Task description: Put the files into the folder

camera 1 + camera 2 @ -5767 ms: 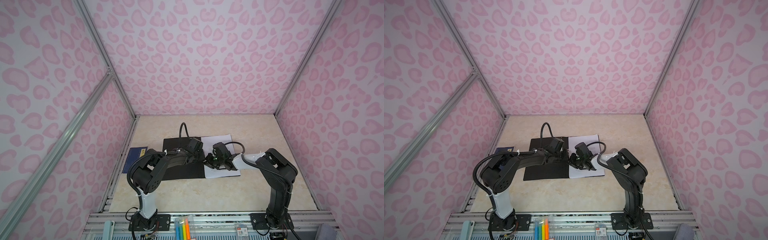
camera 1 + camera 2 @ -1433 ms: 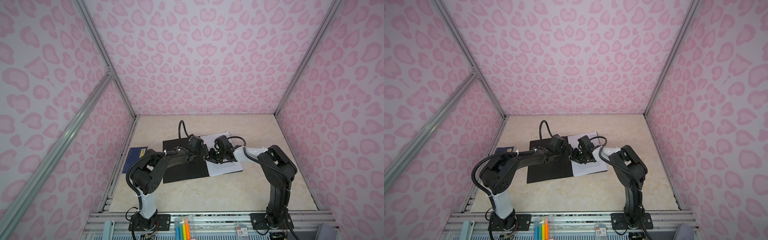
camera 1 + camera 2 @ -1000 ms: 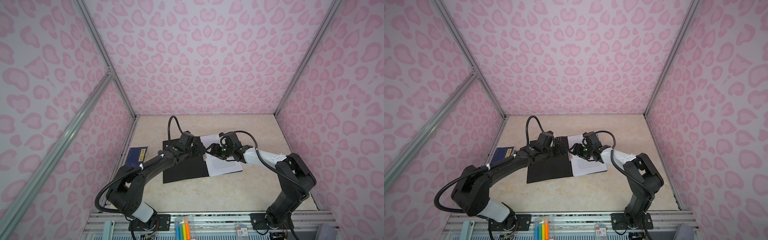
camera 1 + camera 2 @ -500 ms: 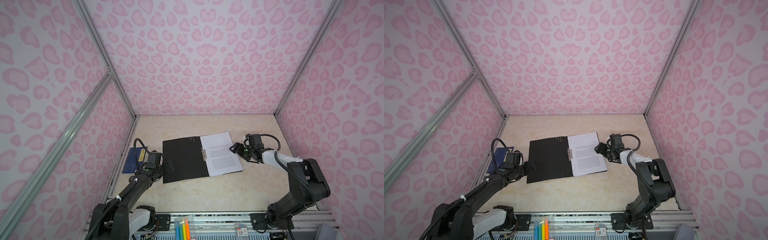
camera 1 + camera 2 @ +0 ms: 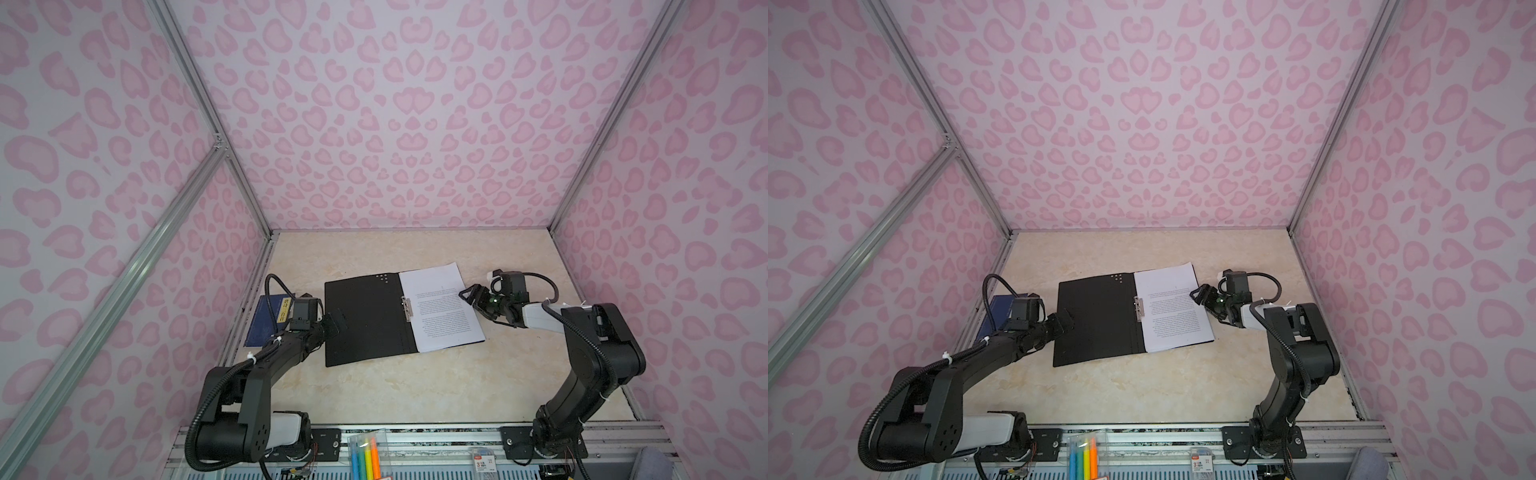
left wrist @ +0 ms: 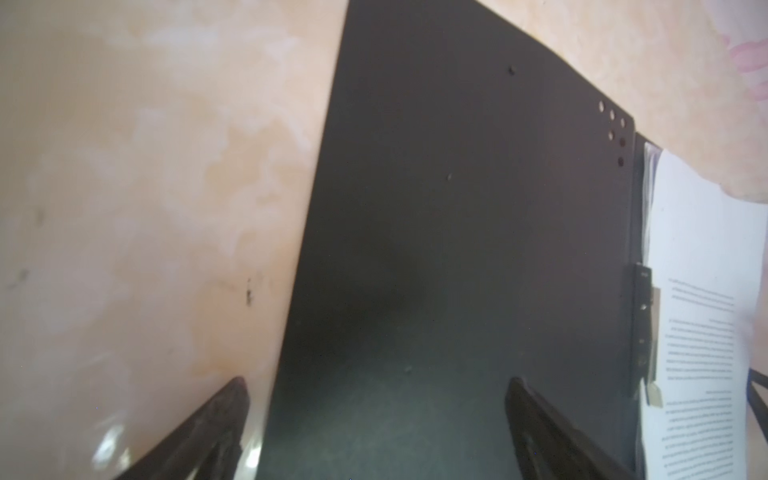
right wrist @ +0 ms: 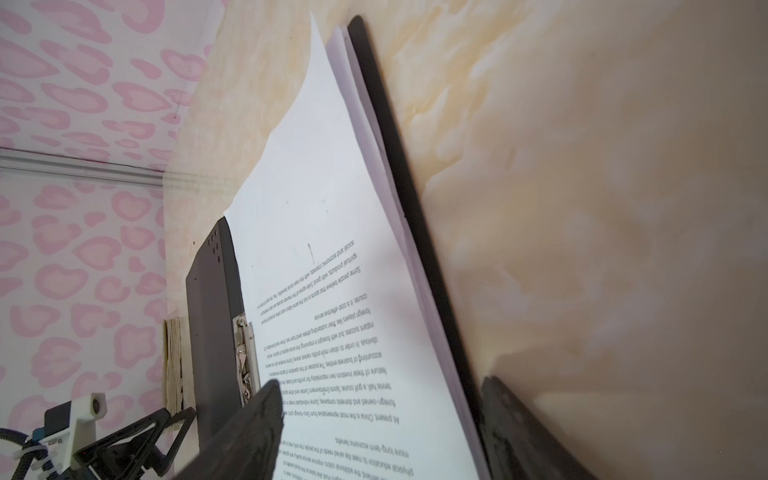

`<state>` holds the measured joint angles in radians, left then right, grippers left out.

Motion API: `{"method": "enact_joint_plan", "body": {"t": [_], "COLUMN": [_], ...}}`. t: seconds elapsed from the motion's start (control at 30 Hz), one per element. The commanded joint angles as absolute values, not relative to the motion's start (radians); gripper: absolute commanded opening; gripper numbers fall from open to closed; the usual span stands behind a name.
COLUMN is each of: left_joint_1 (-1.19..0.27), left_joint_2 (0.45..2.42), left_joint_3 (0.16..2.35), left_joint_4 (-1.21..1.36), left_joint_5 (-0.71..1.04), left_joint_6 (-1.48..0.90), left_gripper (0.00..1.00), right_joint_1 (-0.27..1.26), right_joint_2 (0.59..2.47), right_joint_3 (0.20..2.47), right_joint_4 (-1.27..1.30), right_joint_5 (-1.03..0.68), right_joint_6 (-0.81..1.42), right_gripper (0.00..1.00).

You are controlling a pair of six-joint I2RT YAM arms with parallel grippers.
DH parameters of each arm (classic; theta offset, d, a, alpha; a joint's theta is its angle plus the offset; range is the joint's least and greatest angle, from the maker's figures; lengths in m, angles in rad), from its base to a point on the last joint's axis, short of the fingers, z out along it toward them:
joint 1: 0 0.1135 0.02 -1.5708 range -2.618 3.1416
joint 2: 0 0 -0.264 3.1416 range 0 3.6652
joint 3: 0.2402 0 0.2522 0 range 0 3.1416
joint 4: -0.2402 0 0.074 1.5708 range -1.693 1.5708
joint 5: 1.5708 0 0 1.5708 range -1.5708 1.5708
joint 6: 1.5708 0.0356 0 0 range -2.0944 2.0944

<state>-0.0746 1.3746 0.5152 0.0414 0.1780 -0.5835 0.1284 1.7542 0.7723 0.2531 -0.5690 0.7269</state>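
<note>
Both top views: files lying in the opened folder, a parted gripper at each outer edge.

We see the files as a white stack on the right-hand leaf of the folder, inner edge just beside the clip at the spine. The folder lies flat, black inside up, with its long axis running across in front of the arms' bases. Its bare left leaf stretches straight ahead of the left gripper, whose tips sit at that leaf's outer long edge. In the left wrist view its fingers stand wide, one over the table and one over the leaf, gripping nothing. Opposite, the right gripper faces the stack's outer edge, jaws also parted and empty, one finger above the paper. We judge that folding the bare leaf over the files falls to the left arm, which is nearer to it.
</note>
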Motion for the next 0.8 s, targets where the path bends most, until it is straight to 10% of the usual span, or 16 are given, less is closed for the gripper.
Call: {"method": "enact_joint_plan", "body": {"t": [0.0, 0.4, 0.77], "left_joint_1": [-0.075, -0.094, -0.406], "left_joint_2": [1.425, 1.331, 1.277], "left_joint_3": [0.515, 0.584, 0.825], "left_joint_4": [0.046, 0.182, 0.131], "left_joint_5": [0.222, 0.569, 0.519], "left_joint_6": [-0.62, -0.722, -0.755], "left_gripper": [0.98, 0.98, 0.98], "right_joint_1": [0.127, 0.145, 0.206], "right_joint_2": [1.77, 1.811, 1.809], "right_joint_3": [0.767, 0.764, 0.764], "right_joint_4": [0.172, 0.221, 0.277], "right_joint_5": [-0.567, -0.63, -0.635], "right_joint_6": [0.74, 0.769, 0.828], "right_gripper": [0.76, 0.74, 0.74]}}
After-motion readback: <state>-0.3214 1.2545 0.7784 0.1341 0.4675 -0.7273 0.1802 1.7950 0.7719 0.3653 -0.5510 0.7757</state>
